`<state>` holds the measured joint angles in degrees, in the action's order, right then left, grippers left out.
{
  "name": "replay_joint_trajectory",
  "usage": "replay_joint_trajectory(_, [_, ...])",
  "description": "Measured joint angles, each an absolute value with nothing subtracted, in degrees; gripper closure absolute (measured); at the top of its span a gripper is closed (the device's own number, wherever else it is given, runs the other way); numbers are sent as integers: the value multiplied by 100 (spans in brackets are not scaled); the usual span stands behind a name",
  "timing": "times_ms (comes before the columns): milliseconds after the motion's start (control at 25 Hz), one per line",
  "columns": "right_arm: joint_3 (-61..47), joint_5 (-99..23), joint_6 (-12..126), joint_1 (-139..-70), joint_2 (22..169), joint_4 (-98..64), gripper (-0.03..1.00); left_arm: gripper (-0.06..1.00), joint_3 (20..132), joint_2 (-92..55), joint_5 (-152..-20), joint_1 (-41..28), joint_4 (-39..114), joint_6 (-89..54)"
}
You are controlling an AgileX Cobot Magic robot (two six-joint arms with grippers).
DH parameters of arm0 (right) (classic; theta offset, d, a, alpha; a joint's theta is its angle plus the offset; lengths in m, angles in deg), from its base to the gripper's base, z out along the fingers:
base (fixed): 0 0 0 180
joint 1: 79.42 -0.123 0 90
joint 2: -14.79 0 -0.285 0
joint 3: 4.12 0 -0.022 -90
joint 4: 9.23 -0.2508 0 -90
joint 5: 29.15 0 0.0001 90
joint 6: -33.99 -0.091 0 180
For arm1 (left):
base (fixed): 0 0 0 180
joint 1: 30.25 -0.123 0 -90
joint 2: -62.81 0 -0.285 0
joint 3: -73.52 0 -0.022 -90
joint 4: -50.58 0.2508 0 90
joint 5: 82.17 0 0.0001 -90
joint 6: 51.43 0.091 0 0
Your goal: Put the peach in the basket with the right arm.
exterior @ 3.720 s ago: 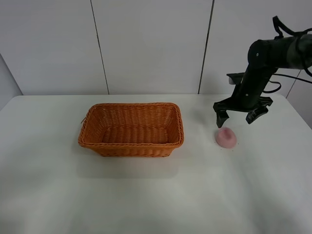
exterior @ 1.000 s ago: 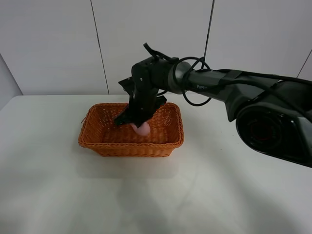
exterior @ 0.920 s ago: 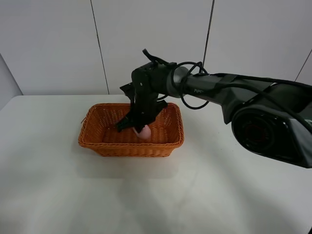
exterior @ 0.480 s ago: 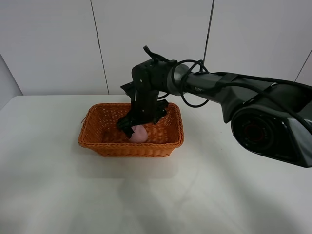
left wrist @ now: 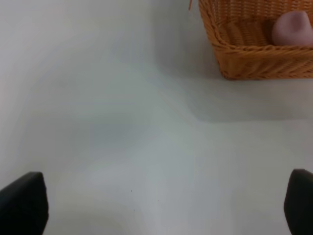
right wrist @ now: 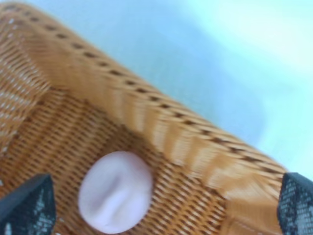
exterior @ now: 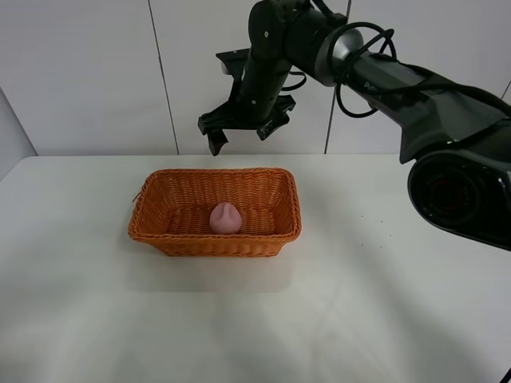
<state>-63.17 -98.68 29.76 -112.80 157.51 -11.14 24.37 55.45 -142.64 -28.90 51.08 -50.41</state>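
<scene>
The pale pink peach [exterior: 226, 217] lies on the floor of the orange-brown wicker basket [exterior: 215, 243], near its middle. My right gripper [exterior: 239, 137] hangs open and empty well above the basket's far rim, at the end of the black right arm [exterior: 375, 68]. Looking down from the right wrist, the peach [right wrist: 116, 198] sits below the braided rim of the basket [right wrist: 161, 132], between the open fingertips [right wrist: 29, 205]. In the left wrist view my left gripper [left wrist: 161, 208] is open over bare table, short of the basket [left wrist: 254, 54] and the peach [left wrist: 292, 27].
The white table [exterior: 359, 303] spreads wide around the basket. A white panelled wall [exterior: 80, 72] stands behind it. The right arm's large base link [exterior: 463, 191] sits at the right edge.
The right gripper let go of the peach inside the basket and rose high above the far rim. The peach now rests on the basket floor.
</scene>
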Motion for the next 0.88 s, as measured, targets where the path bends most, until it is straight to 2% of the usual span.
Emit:
replay_joint_trajectory(240, [-6311, -9879, 3002, -10668, 15760, -1104, 27, -5, 2437, 5545, -14264, -2890, 5108, -5041])
replay_joint_trajectory(640, [-6311, -9879, 3122, -8738, 15760, -858, 27, -5, 2437, 5545, -14264, -2890, 5108, -5041])
replay_joint_trajectory(880, [-6311, -9879, 3122, -8048, 15760, -857, 27, -5, 2437, 5545, -14264, -2890, 5108, -5041])
